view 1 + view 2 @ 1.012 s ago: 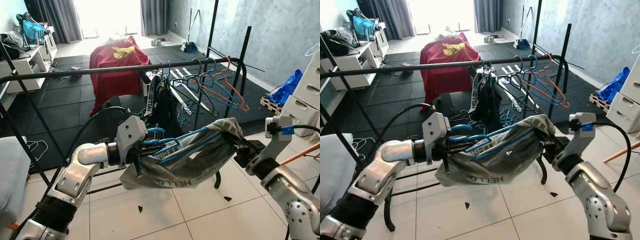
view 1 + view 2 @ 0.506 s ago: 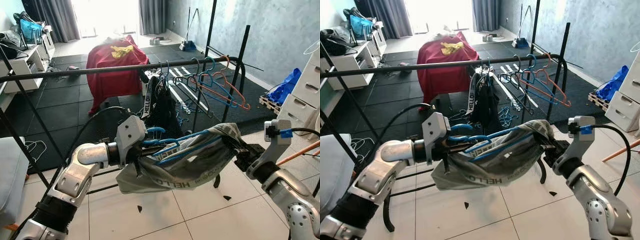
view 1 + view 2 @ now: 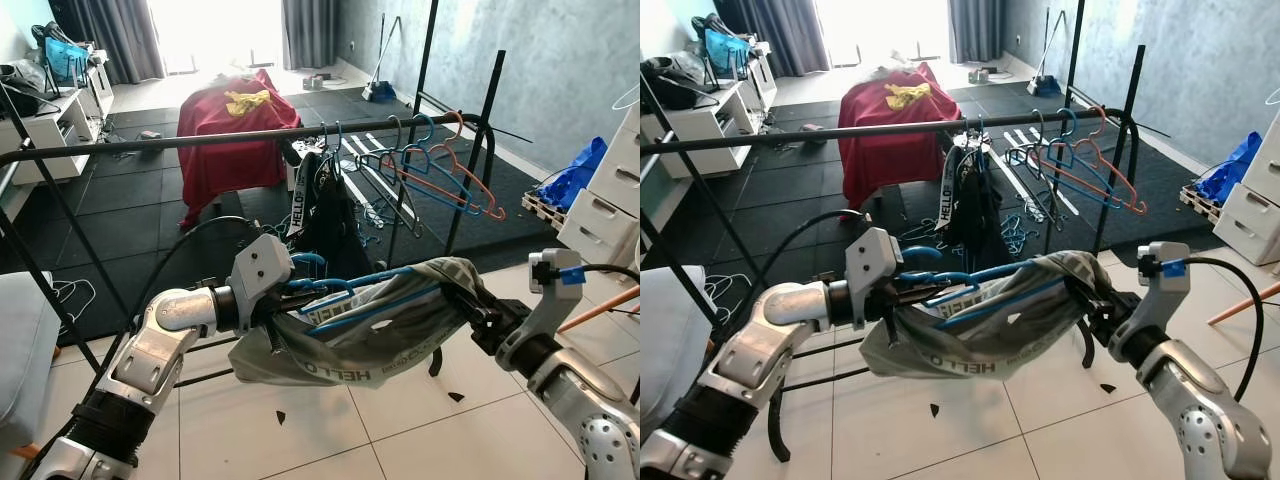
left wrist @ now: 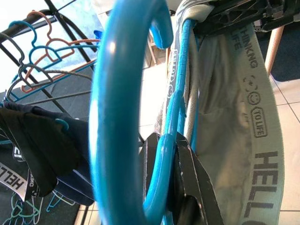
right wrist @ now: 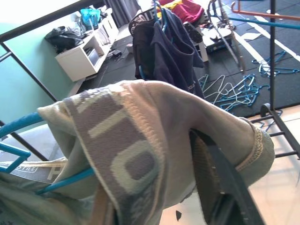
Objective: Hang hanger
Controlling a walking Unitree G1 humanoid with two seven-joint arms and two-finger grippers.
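The left gripper (image 4: 171,187) is clamping its fingers on the neck of the blue hanger (image 3: 345,287), whose hook is curling up just ahead of the wrist. The right gripper (image 3: 488,322) is buried in the far end of the grey garment (image 3: 370,330) draped over that hanger; whether its fingers are open is impossible to tell. Compared with a second ago, the load is sagging slightly lower and the right arm is sitting lower, so it is still hanging below the black rail (image 3: 200,140), not yet hooked.
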